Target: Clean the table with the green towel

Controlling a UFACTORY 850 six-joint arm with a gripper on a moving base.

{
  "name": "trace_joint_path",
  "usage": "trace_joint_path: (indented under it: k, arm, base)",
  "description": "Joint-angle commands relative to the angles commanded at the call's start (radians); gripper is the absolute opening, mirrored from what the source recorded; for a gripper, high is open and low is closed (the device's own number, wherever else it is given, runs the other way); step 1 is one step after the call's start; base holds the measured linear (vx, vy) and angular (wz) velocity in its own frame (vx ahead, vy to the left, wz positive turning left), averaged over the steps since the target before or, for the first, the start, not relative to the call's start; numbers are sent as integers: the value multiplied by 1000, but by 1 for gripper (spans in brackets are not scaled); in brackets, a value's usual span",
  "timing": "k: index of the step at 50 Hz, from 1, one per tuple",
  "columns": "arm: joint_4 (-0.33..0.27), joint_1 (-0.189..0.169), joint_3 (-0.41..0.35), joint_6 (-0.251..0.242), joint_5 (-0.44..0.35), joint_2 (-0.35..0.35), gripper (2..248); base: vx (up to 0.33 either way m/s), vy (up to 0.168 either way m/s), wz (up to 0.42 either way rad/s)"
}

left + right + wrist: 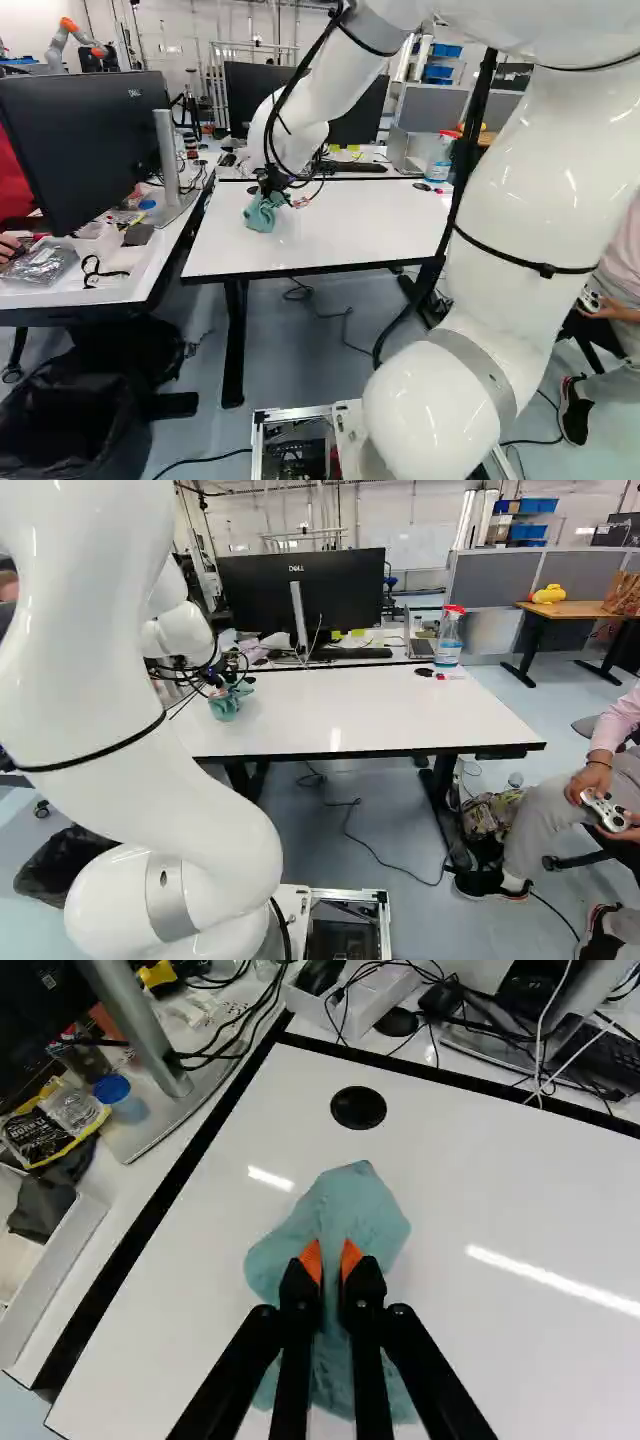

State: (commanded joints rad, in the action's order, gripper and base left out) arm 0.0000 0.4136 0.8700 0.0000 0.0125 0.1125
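In the left base view my gripper [270,184] reaches down over the left part of the white table [340,240], with the green towel [262,214] bunched beneath it. The right base view has the same towel [228,702] near the table's left end. Seen from the wrist, the gripper [331,1265] is shut on the towel [350,1210], a fold of cloth pinched between its orange pads. The rest of the cloth spreads ahead of and under the fingers on the table top.
A round black disc [358,1107] lies ahead of the towel. A spray bottle [449,637] stands by the table's far right corner. Desks with monitors [85,140] adjoin the left and far edges. A person sits right of the table; another robot [75,42] stands far left.
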Motion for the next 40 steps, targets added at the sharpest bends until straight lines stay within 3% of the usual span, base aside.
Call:
trace_joint_path:
  k: [40]
  arm:
    - [0, 130, 44, 0, 0, 40, 42]
  base:
    - [0, 0, 0]
